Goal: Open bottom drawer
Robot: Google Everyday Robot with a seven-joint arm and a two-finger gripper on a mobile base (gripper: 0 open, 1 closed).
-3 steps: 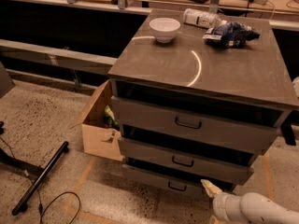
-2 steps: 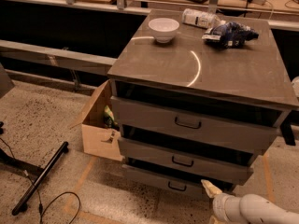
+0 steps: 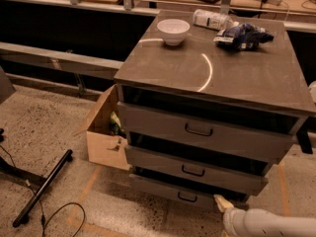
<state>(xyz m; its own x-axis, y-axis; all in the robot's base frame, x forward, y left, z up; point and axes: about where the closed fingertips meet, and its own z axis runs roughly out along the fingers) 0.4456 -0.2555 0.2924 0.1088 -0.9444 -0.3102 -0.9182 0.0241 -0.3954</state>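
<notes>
The bottom drawer (image 3: 163,189) is the lowest, slimmest grey front of the three-drawer cabinet, with a small black bail handle (image 3: 187,197). Above it sit the middle drawer (image 3: 163,163) and the tallest top drawer (image 3: 158,125), each with a dark gap above its front. My gripper (image 3: 221,203) comes in from the lower right on a white arm (image 3: 266,223). Its pale tip is low, just right of the bottom drawer's handle and close to the drawer's right end. Only one pale fingertip shows.
The cabinet top (image 3: 247,78) carries a white bowl (image 3: 173,31), a plastic bottle (image 3: 212,19) and a blue bag (image 3: 242,36). An open cardboard box (image 3: 103,132) stands at the cabinet's left. A black stand leg (image 3: 42,189) and cable (image 3: 59,216) lie on the floor left.
</notes>
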